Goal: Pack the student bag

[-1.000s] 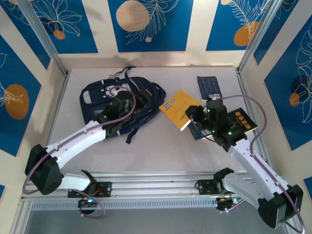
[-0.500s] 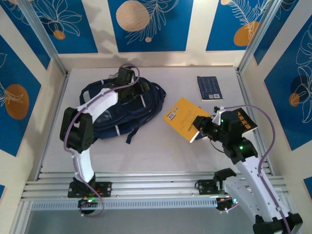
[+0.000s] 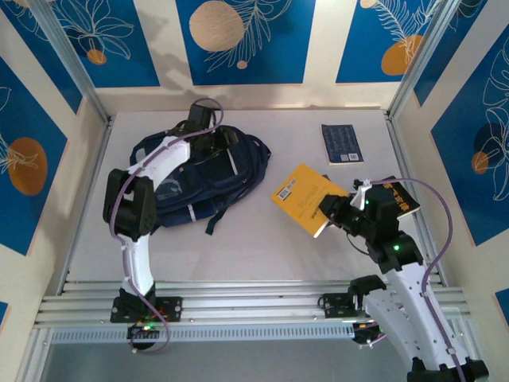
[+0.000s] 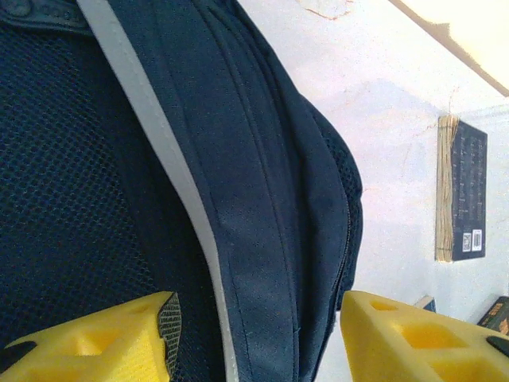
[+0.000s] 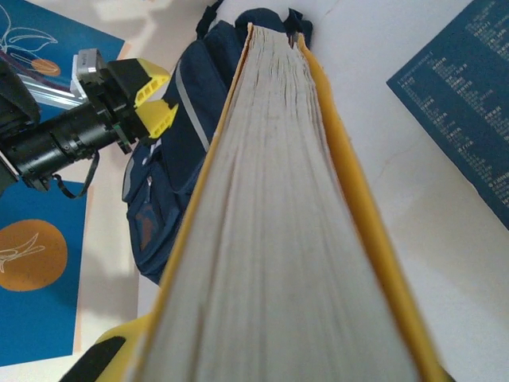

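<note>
Basically early: student bag [image 3: 199, 179] lies far left, nothing visibly packed. Left gripper [image 4: 258, 314] sits over its far edge, jaws apart. Right gripper [image 3: 324, 213] is clamped on yellow book [image 3: 306, 195], right of the bag. Blue book [image 3: 342, 143] and dark book [image 3: 398, 195] wait at right.

1. Thick yellow book [image 3: 306, 197], barcode label on its cover, held up at a slant right of centre over the white table [image 3: 262, 247]; pale page block facing the right wrist view.
2. Dark blue book [image 3: 342, 144], flat at the far right, well apart from the yellow one.
3. Black book [image 3: 402, 195] with yellow lettering, near the right edge, partly hidden.
4. Blue wall panels [image 3: 238, 40] with orange discs and white leaf outlines.
5. Aluminium rails [image 3: 254, 298] along the near edge.
</note>
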Controlling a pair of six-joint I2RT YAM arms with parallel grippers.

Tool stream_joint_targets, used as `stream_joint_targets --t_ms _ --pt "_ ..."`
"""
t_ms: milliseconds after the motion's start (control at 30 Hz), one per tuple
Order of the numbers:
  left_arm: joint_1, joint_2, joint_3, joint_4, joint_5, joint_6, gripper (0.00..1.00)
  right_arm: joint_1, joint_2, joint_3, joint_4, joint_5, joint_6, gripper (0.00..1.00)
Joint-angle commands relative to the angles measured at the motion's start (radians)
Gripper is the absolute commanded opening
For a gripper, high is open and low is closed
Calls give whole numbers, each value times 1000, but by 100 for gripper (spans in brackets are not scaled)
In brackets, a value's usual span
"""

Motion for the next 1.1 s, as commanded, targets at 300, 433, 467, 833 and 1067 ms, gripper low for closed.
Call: stream_joint_targets --t_ms 300,433,467,833,1067 --pt "16 127 92 5 57 -30 54 -8 -12 -18 73 -53 13 0" --pt "18 165 129 18 76 -47 50 -8 -15 -27 65 -53 8 0" --pt "19 174 138 21 84 -49 48 -8 -15 -31 65 -54 8 0" --pt "30 189 181 -27 72 -24 34 -8 -13 -38 68 -52 19 0" --pt "32 247 216 -63 83 -41 35 -8 -12 -34 53 -45 22 0"
